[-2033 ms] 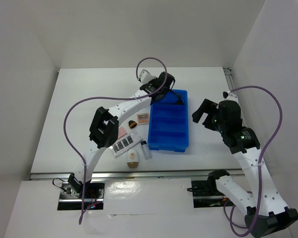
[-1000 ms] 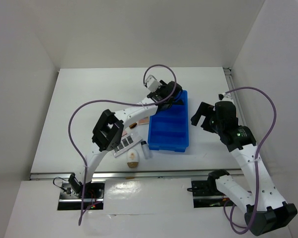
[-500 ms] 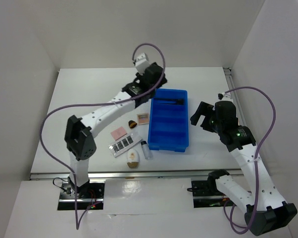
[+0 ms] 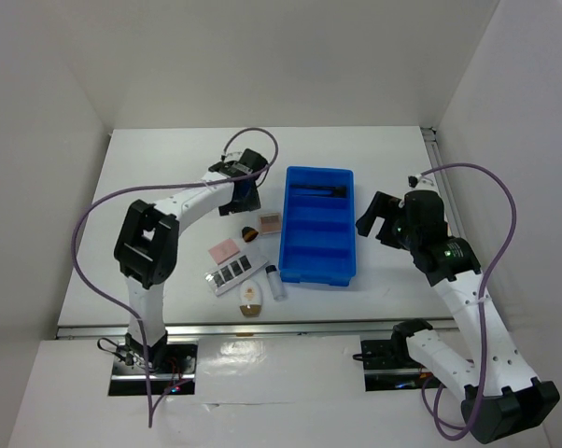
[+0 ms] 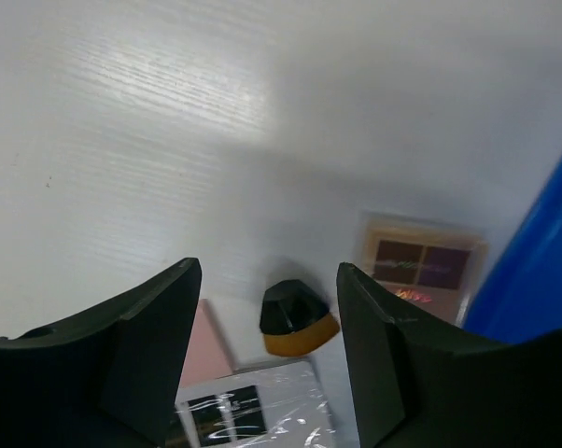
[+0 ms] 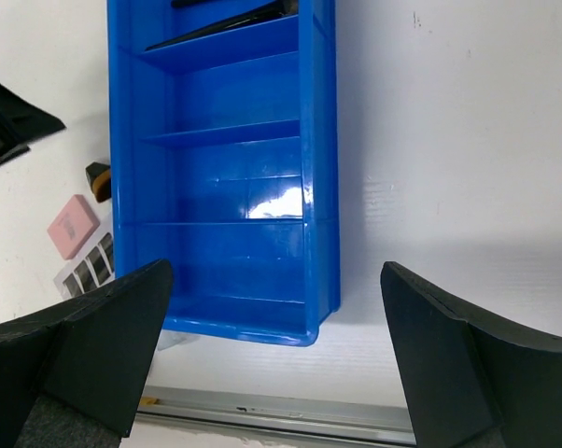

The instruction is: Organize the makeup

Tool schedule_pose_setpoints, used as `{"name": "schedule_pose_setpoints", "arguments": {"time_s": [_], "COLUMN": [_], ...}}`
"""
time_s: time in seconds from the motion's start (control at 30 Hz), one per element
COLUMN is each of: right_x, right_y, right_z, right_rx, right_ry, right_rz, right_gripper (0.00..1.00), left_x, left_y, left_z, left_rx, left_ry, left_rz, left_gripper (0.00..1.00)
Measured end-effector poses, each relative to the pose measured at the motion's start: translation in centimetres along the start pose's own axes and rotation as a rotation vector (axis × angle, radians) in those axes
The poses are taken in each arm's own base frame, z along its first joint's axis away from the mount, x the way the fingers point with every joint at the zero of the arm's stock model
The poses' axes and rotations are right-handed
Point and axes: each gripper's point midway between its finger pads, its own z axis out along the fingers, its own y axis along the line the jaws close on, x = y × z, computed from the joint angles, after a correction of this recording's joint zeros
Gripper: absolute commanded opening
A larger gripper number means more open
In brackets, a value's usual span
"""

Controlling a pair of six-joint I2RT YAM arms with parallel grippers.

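On the desk (image 4: 169, 177), just left of the blue tray (image 4: 285, 238), your left claw (image 4: 247, 192) hangs with its two fingers spread apart. It has hold of nothing. Look at the left wrist view and you see what lies under it: a small black and orange piece (image 5: 296, 318), with the brown compact (image 5: 421, 265) near it, close to the tray's wall. The pink compact (image 4: 224, 249) lies a bit nearer to the arm bases. The white strip palette (image 4: 236, 271) lies just beside it, nearer again. The white tube (image 4: 275, 282) and the white-tan oval (image 4: 251, 298) sit nearest to the bases, by the tray's near left corner. Inside the tray, the black slim tools (image 4: 318, 190) lie in the box farthest from you. Your right claw (image 4: 376, 217) hangs above the desk by the tray's right side. It is wide open too, and it holds nothing.
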Motion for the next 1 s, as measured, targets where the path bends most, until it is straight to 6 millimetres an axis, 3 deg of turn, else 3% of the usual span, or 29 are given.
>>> {"name": "schedule_pose_setpoints", "arguments": {"time_s": [0.17, 0.3, 0.6, 1.0], "right_x": [0.0, 0.2, 0.7, 0.8], "right_y": [0.0, 0.2, 0.2, 0.6], "right_z": [0.0, 0.1, 0.8, 1.2], "right_rx": [-0.002, -0.011, -0.006, -0.017], "right_ry": [0.001, 0.015, 0.048, 0.071], "right_rz": [0.0, 0.0, -0.003, -0.01], "right_gripper": [1.0, 1.0, 1.0, 1.0], "left_x": [4.2, 7.1, 6.9, 6.7], "left_y": [2.2, 4.1, 2.1, 0.7], "left_z": [1.2, 0.5, -3.2, -3.6], "left_rx": [-0.028, -0.019, 0.145, 0.264], "left_ry": [0.101, 0.167, 0.084, 0.049], "left_rz": [0.165, 0.251, 0.346, 0.486], "left_gripper": [0.74, 0.76, 0.79, 0.73]}}
